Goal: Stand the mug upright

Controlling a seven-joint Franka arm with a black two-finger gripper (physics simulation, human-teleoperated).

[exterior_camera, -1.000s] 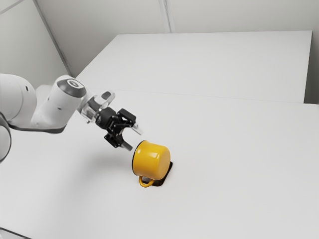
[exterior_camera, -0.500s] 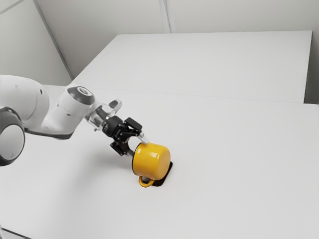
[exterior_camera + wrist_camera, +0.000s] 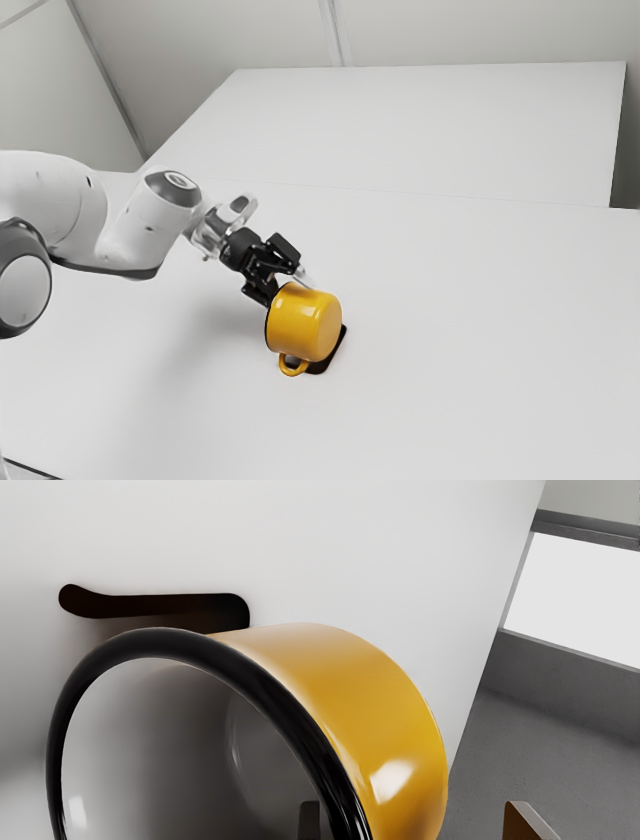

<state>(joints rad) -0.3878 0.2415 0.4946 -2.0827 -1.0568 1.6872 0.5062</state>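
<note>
The yellow mug [image 3: 306,322] lies on its side on the white table, its handle low on the near side and its mouth facing my hand. My gripper [image 3: 290,286] is at the mug's mouth in the exterior view, with one finger outside the upper wall and the other hidden by the mug. The wrist view looks past the black rim [image 3: 265,690] into the pale interior of the mug. There my gripper [image 3: 417,821] stands open astride the wall, one finger inside and one outside, with gaps beside the wall.
A flat dark shape [image 3: 327,362] is on the table under and beside the mug. The white table [image 3: 480,330] extends around it, with a long white surface [image 3: 430,130] behind. Beyond the table edge, the wrist view has a grey floor [image 3: 540,750].
My hand has moved toward the exterior view's right and slightly down, up to the mug, bringing its fingers to either side of the wall. The mug has stayed in place.
</note>
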